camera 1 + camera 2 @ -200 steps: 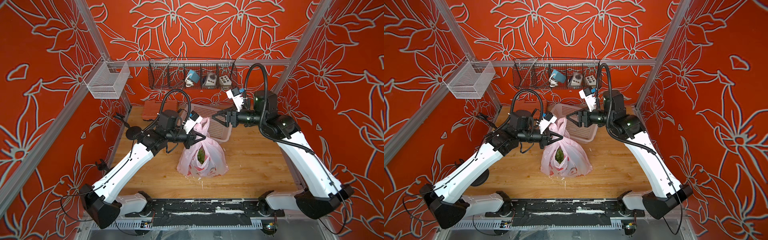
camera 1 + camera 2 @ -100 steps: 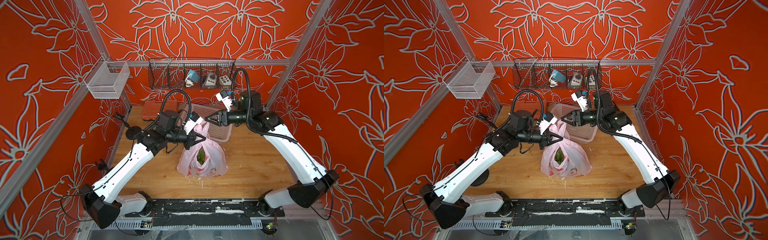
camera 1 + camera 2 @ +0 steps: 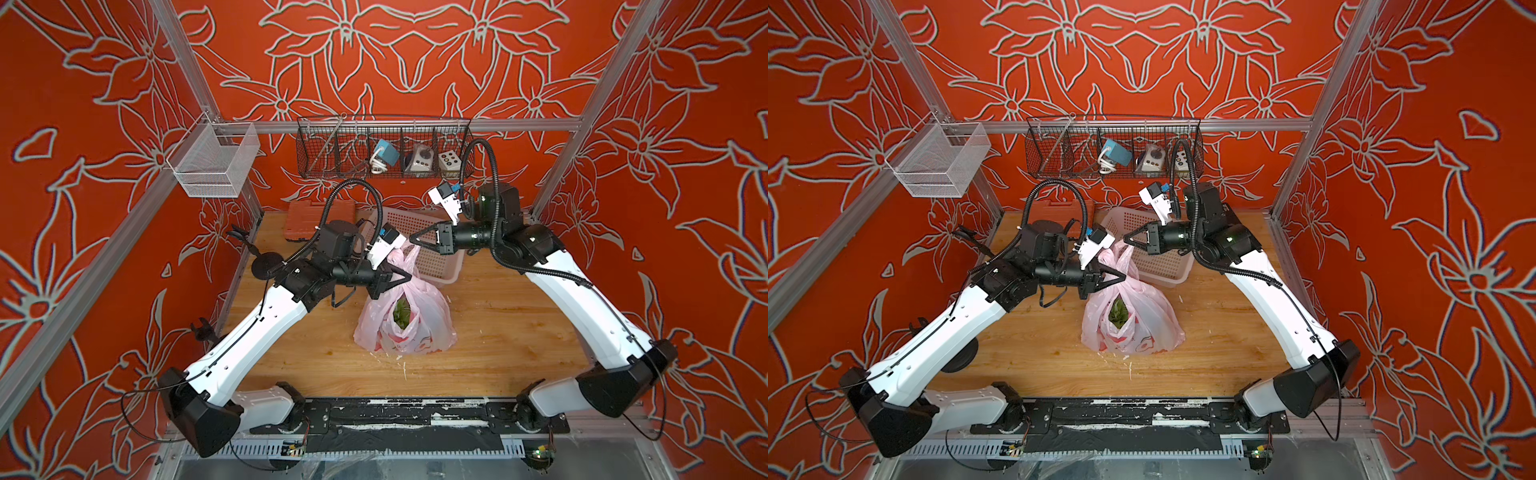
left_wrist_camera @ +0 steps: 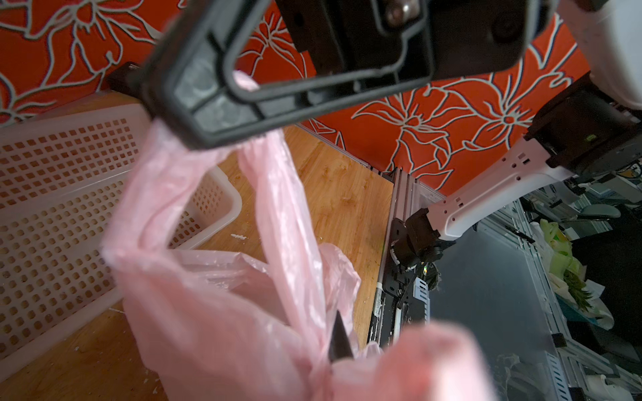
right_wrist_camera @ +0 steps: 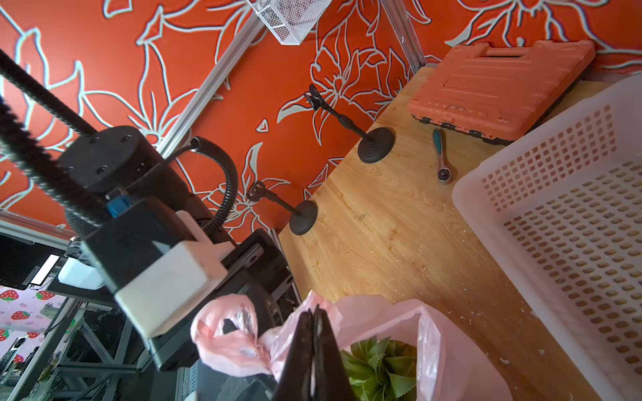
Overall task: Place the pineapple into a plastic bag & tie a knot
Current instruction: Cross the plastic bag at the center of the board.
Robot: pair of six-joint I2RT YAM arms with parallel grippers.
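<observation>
At centre frame in both top views, the thin translucent pale-pink plastic bag [image 3: 405,322] stands on the wooden table [image 3: 519,332], green-crowned pineapple [image 5: 380,364] inside. The left claw [image 3: 409,277] pinches one handle; the right claw [image 3: 411,239], pressed together, pinches the other.

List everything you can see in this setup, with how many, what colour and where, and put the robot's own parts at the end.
thin translucent plastic bag: one, pale pink, mid table, handles pulled up
pineapple: one, green crown showing, inside the bag
perforated plastic basket: one, white, behind the bag
plastic tool case: one, orange, back of table
ratchet wrench: one, teal handle, beside the case
round-base stands: two, black, along the wall
wire rack: one, dark, back wall, small devices inside
mesh basket: one, white, on the frame
left gripper: black, shut on a bag handle
right gripper: black, shut on the bag's upper handle
</observation>
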